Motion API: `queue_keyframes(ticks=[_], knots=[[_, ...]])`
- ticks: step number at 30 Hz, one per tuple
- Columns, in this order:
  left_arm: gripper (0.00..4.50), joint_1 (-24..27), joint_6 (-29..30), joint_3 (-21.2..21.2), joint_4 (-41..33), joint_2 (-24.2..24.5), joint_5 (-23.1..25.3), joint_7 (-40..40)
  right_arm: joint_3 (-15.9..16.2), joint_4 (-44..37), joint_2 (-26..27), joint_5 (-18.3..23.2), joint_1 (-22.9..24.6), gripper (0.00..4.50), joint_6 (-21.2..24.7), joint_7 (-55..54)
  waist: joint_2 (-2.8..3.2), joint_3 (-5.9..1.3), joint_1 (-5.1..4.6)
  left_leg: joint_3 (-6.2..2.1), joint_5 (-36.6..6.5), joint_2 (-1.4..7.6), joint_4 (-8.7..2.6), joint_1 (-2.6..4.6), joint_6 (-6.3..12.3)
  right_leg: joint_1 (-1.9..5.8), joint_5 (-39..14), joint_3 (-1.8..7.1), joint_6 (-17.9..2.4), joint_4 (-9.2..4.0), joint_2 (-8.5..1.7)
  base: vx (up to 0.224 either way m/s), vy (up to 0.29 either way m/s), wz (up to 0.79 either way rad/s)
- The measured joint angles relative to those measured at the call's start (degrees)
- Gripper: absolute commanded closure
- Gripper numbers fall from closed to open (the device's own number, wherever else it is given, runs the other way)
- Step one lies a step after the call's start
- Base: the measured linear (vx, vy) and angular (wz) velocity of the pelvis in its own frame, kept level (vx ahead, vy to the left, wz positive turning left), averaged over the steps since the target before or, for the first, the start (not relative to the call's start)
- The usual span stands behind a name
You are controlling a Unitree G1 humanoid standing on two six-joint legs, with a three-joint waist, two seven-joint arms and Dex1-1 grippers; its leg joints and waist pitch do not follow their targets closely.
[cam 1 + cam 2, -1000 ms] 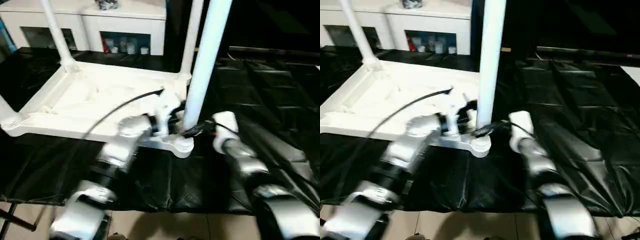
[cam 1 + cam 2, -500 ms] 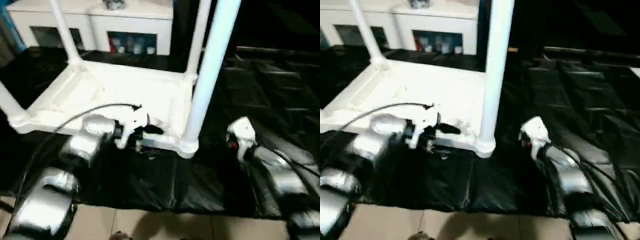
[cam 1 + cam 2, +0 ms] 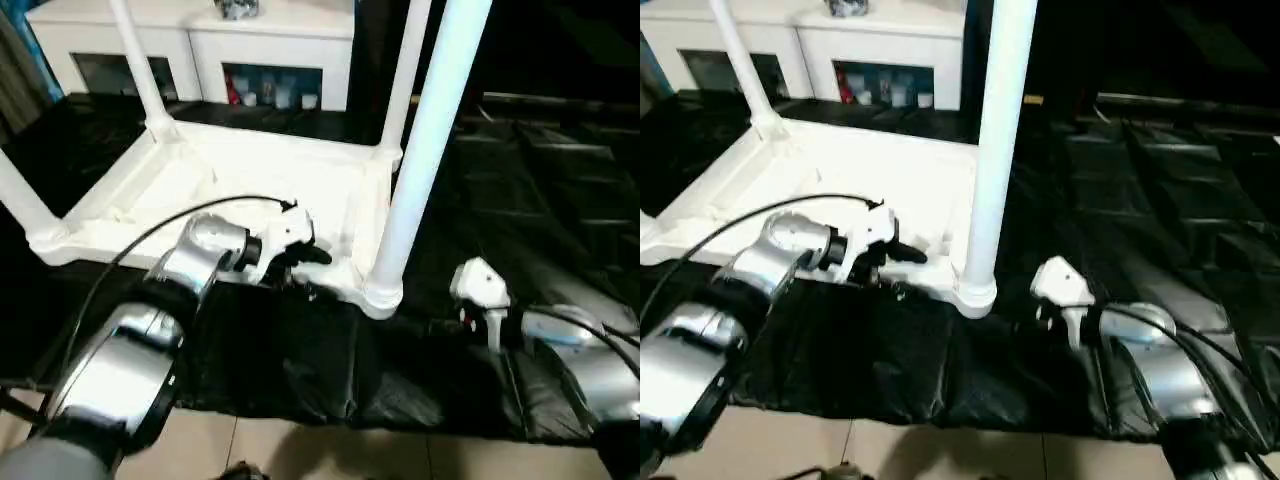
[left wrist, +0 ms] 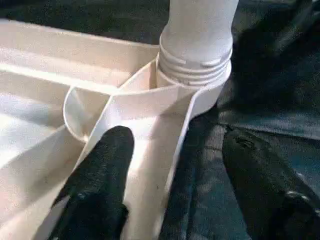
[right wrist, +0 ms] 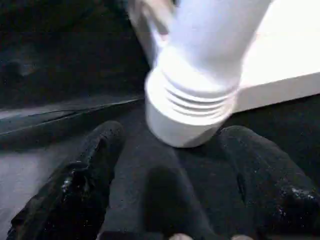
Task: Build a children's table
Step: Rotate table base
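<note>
The children's table (image 3: pixel 250 190) lies upside down on a black sheet, ribbed underside up. White tube legs stand in its corner sockets: the near right leg (image 3: pixel 432 150), the far right leg (image 3: pixel 405 70), the far left leg (image 3: pixel 140 70) and the near left leg (image 3: pixel 18 205). My left gripper (image 3: pixel 308 257) is open at the front rim, just left of the near right socket (image 4: pixel 195 75). One finger (image 4: pixel 100 185) hangs over the table's inside, the other (image 4: pixel 260 185) over the sheet. My right gripper (image 5: pixel 172 135) is open, low over the sheet to the right of that socket, touching nothing.
A white cabinet (image 3: pixel 200 40) with glass doors stands behind the table. The black sheet (image 3: pixel 530 180) spreads wide to the right. Tan floor (image 3: pixel 330 455) shows at the near edge. A black cable (image 3: pixel 150 235) arches over my left forearm.
Both grippers have drawn back from the base of the near right leg, which stays upright in its socket. The right one pulled away to the lower right; the left one now sits at the front rim.
</note>
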Motion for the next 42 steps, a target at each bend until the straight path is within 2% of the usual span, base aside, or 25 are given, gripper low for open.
queue_keyframes(ticks=[1, 4, 5, 9, 12, 16, 19, 20, 27, 34, 42], knots=[[1.63, -0.2, 0.0, 0.0, 0.8, -0.2, 0.3, -0.1, 0.0, -0.5, -0.3, 0.2, 0.1, 0.88, 0.6, 0.1, 0.06, -0.03, 0.02, -0.03, 0.0, 0.0, 0.01, -0.01, 0.0, 0.01, 0.0, -0.02, 0.1, 0.0, 0.0, 0.0, 0.0, 0.0], [1.74, -0.7, -0.2, 0.0, 3.2, -0.7, 1.2, 0.0, 0.0, -2.5, -1.0, 0.7, 0.4, 0.88, 2.4, 0.7, 0.25, -0.09, 0.1, -0.16, 0.0, 0.0, 0.05, -0.11, 0.0, 0.02, -0.1, -0.15, 0.2, -0.01, 0.0, 0.0, 0.0, 0.0], [1.92, -0.8, -0.5, -0.1, 3.9, -0.9, 1.5, 0.3, 0.0, -3.0, -1.0, 0.9, 0.5, 0.62, 3.1, 1.0, 0.29, -0.12, 0.1, -0.25, 0.0, 0.01, 0.06, -0.17, 0.0, 0.02, -0.1, -0.21, 0.2, -0.01, 0.0, 0.0, 0.0, 0.0], [2.13, -1.6, -1.5, -0.4, 6.0, -1.2, 3.1, 1.1, 0.0, -5.5, -1.6, 2.0, 1.5, 0.5, 5.3, 1.3, 0.58, -0.1, 0.34, -0.42, 0.0, 0.0, 0.12, -0.31, 0.0, 0.02, 0.0, -0.34, 0.0, -0.04, 0.0, 0.0, 0.0, 0.0], [2.39, -1.8, -2.4, -0.3, 7.4, -1.5, 3.6, 2.4, 0.0, -6.5, -2.0, 2.1, 2.0, 0.17, 6.8, 1.3, 0.89, -0.11, 0.57, -0.48, 0.0, -0.01, 0.14, -0.34, 0.0, 0.04, 0.0, -0.37, 0.0, -0.07, -0.02, 0.0, 0.0, 0.0], [2.63, -2.0, -3.2, -0.3, 8.7, -2.3, 4.5, 4.7, 0.0, -7.3, -2.2, 2.4, 2.0, 0.02, 7.8, 1.3, 0.94, -0.11, 0.87, -0.53, 0.0, 0.0, 0.14, -0.34, 0.0, 0.05, -0.1, -0.42, 0.2, -0.07, -0.02, 0.0, 0.0, 0.0], [2.86, -2.7, -3.2, -0.3, 9.0, -2.2, 5.2, 5.3, 0.0, -7.3, -2.1, 2.5, 2.1, 0.0, 8.1, 1.3, 0.99, -0.12, 1.1, -0.56, 0.0, 0.0, 0.15, -0.35, 0.0, 0.05, -0.1, -0.42, 0.2, -0.07, -0.02, 0.0, 0.0, 0.0], [3.07, -3.0, -3.2, -0.3, 9.0, -2.2, 5.3, 5.4, 0.0, -7.3, -2.2, 2.6, 2.1, 0.0, 8.2, 1.3, 1.02, -0.13, 1.21, -0.56, 0.0, 0.0, 0.15, -0.35, 0.0, 0.05, -0.1, -0.42, 0.2, -0.07, -0.02, 0.0, 0.0, 0.0], [3.57, -3.5, -3.6, -0.3, 10.6, -2.7, 7.1, 7.1, 0.0, -8.9, -2.2, 2.7, 2.2, 0.0, 9.4, 1.2, 1.25, -0.13, 1.38, -0.62, 0.0, -0.01, 0.18, -0.35, 0.0, 0.09, -0.1, -0.46, 0.3, -0.07, -0.02, 0.0, 0.0, 0.0], [3.9, -4.5, -3.9, -1.5, 10.7, -3.1, 9.5, 7.4, 0.3, -8.9, -2.1, 2.7, 2.2, 0.0, 9.4, 0.9, 1.37, -0.19, 0.85, -0.65, 0.0, -0.02, 0.19, -0.29, 0.0, 0.17, -0.2, -0.46, 0.3, -0.09, -0.02, 0.0, 0.0, 0.0], [4.31, -6.1, 4.4, -1.0, 11.0, -3.7, 9.3, 4.1, 0.1, -8.8, -0.8, 2.7, 2.2, 0.0, 9.4, -1.2, 1.49, -0.26, -0.31, -0.65, 0.0, -0.03, 0.17, -0.26, 0.02, 0.17, 0.0, -0.46, 0.1, -0.1, -0.01, 0.0, 0.0, 0.0]])
